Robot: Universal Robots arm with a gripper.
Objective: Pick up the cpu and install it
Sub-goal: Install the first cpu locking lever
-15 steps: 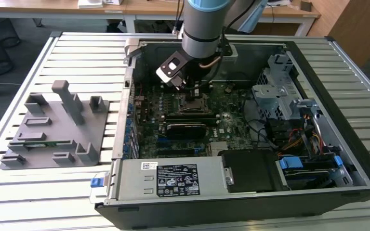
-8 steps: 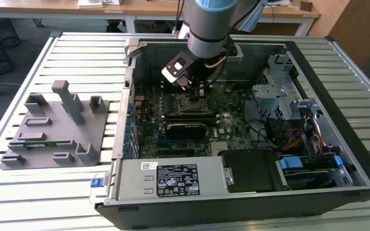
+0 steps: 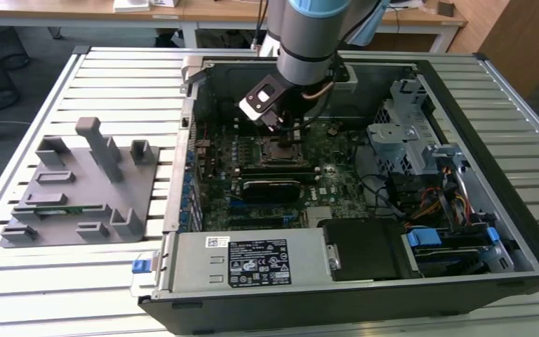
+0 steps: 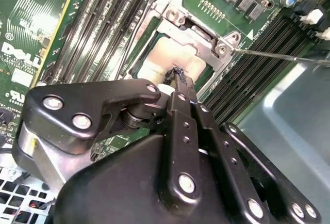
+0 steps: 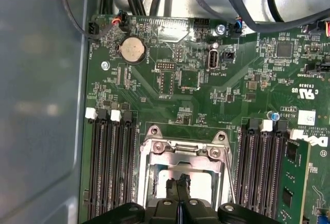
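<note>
The cpu (image 5: 201, 184) lies flat as a pale silver square inside the metal socket frame (image 5: 180, 149) on the green motherboard; it shows in both wrist views, cpu (image 4: 162, 61). My gripper (image 5: 178, 185) is directly above it, its two black fingers pressed together with nothing between them. In the second wrist view the gripper (image 4: 178, 74) tips touch or nearly touch the chip's top near its middle. The exterior view has the gripper (image 3: 288, 131) lowered into the open computer case, just over the socket (image 3: 283, 151).
Memory slots (image 5: 111, 167) flank the socket, with a green memory module (image 5: 291, 182) beside them. A thin metal lever (image 4: 278, 56) sticks out from the frame. The case walls (image 3: 494, 91), drive cage (image 3: 401, 133) and cables surround the board. A grey fixture tray (image 3: 73, 189) sits at the exterior view's left.
</note>
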